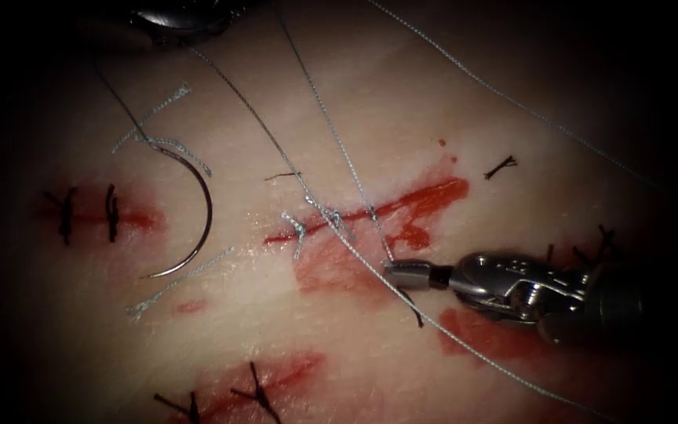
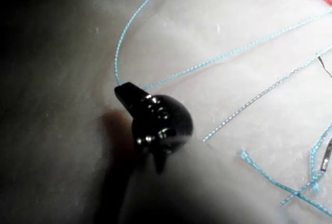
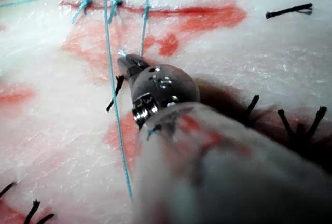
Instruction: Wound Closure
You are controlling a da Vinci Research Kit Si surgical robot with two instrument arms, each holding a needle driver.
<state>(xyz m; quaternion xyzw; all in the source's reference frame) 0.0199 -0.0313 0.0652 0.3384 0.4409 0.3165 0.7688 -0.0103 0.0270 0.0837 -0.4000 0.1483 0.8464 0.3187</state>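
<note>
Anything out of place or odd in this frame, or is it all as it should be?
The needle lies loose on the tissue, left of the cut, held by neither tool. The right end effector is shut on thread; the left end effector also holds thread. Red fluid is smeared around the cut.

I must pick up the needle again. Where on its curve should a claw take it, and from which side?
Grip the needle on the outer bow, about a third back from the thread end. It lies flat and free on the tissue, left of the cut. Probably approach from its right, convex side, away from the thread.

Glossy metal needle [image 1: 198, 206], wet-looking tissue [image 1: 402, 118]
</note>
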